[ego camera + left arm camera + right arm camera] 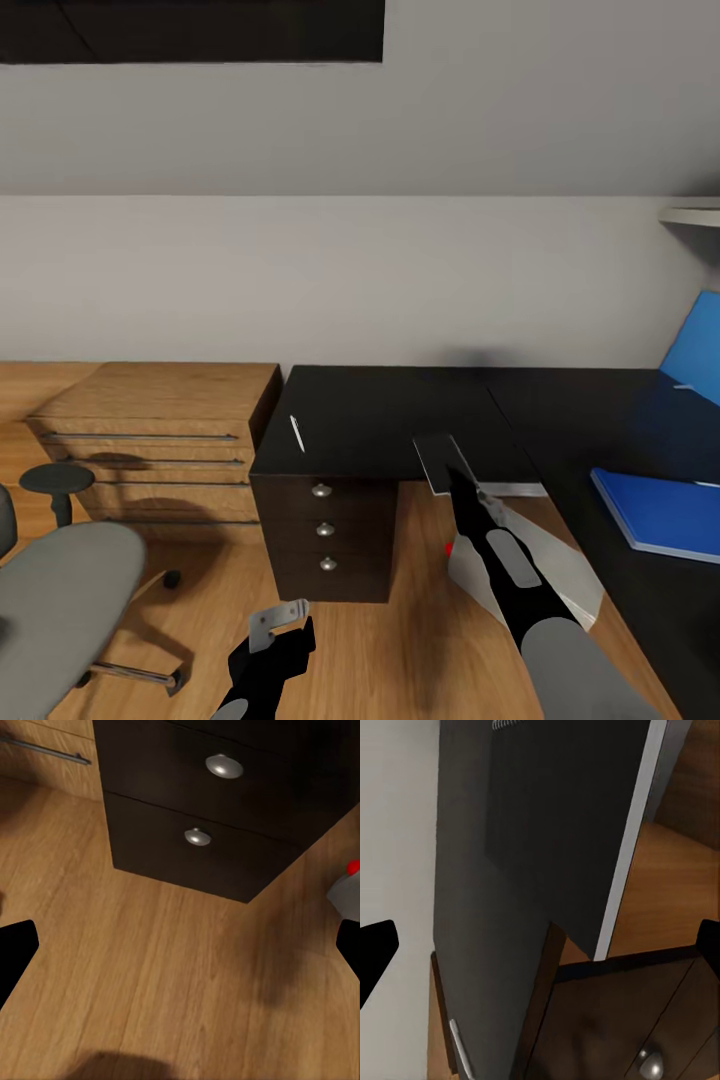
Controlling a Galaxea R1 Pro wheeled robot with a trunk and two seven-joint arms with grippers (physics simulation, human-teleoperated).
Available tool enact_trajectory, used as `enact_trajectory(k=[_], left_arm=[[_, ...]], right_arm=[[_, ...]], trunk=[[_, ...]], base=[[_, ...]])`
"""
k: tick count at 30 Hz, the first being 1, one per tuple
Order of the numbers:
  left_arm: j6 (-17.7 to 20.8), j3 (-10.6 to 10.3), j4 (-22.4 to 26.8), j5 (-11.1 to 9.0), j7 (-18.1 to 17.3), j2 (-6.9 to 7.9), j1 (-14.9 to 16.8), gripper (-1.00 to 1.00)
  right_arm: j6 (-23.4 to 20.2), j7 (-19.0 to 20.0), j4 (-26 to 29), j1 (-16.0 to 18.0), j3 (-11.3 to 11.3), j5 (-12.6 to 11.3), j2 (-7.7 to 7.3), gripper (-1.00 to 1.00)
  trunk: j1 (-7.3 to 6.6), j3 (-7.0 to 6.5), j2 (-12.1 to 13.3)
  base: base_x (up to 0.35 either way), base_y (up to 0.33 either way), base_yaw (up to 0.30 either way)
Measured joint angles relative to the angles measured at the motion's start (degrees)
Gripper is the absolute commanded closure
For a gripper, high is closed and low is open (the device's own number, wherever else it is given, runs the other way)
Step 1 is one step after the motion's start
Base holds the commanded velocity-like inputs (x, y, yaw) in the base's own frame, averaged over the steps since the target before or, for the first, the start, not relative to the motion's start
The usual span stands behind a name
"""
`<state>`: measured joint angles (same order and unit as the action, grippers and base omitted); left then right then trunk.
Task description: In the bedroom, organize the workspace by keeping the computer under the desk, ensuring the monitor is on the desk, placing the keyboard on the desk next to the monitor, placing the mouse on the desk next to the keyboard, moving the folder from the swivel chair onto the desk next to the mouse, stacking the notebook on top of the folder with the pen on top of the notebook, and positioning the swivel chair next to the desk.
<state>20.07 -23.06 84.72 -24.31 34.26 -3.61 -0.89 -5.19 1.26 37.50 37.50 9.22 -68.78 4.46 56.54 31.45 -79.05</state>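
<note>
Right gripper (452, 478), centre-right of the head view: reaches to the desk (400, 410) edge, at the notebook (445, 462) overhanging it; whether it grips cannot be told. In the right wrist view the fingertips (376, 945) stand wide apart. Notebook: thin, stiff, light; judged best pinched at the overhanging edge. Left gripper (280, 625), lower centre: jaws parted, empty, above floor. Pen (297, 434): desk's left part, slim, prone to rolling. Folder (660, 510): right edge, on desk. Swivel chair (60, 600): lower left.
</note>
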Motion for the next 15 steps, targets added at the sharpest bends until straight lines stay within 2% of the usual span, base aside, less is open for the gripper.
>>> enact_trajectory(k=[15], left_arm=[[0.0,-0.04,0.0,0.0,-0.08,0.0,0.0,-1.0]], right_arm=[[0.03,0.0,-0.92,0.0,-0.03,0.01,-0.13,-1.0]], trunk=[[3.3,2.69,-6.02]], base=[[0.0,0.0,0.0]])
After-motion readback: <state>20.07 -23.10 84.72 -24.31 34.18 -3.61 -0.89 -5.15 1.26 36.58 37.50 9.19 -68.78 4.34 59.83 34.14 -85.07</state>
